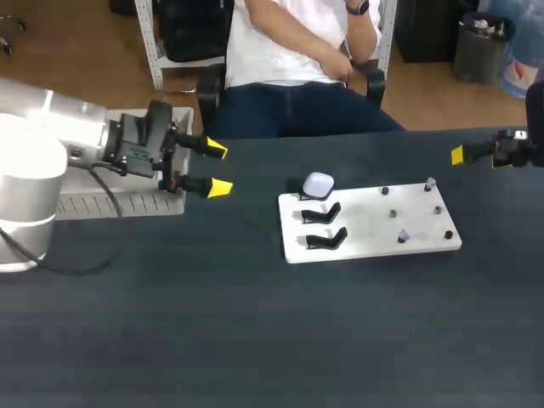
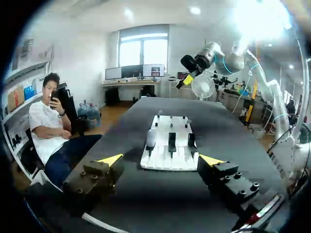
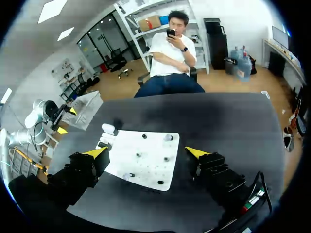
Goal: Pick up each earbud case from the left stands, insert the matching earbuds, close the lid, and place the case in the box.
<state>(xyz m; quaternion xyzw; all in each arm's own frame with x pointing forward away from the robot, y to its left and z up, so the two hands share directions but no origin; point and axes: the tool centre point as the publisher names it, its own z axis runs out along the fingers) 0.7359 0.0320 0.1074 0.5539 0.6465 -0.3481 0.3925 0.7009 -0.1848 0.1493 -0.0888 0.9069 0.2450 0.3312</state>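
A white earbud case [image 1: 319, 184] sits on the farthest of three black stands on the white board [image 1: 370, 242]; the two nearer stands [image 1: 323, 226] are bare. Small pegs [image 1: 403, 236] dot the board's right half, two with pale tops. My left gripper [image 1: 218, 169] hovers open and holds nothing, left of the board and well short of the case. From its wrist the case [image 2: 151, 138] lies straight ahead of the left gripper [image 2: 161, 160]. My right gripper [image 1: 463, 154] stays at the table's far right edge. It is open, and its wrist view looks down across the board [image 3: 155, 170] toward the case [image 3: 109, 128].
A pale grey box [image 1: 127, 204] stands at the table's back left, partly behind my left arm; the right wrist view shows the box [image 3: 87, 109] beyond the board.
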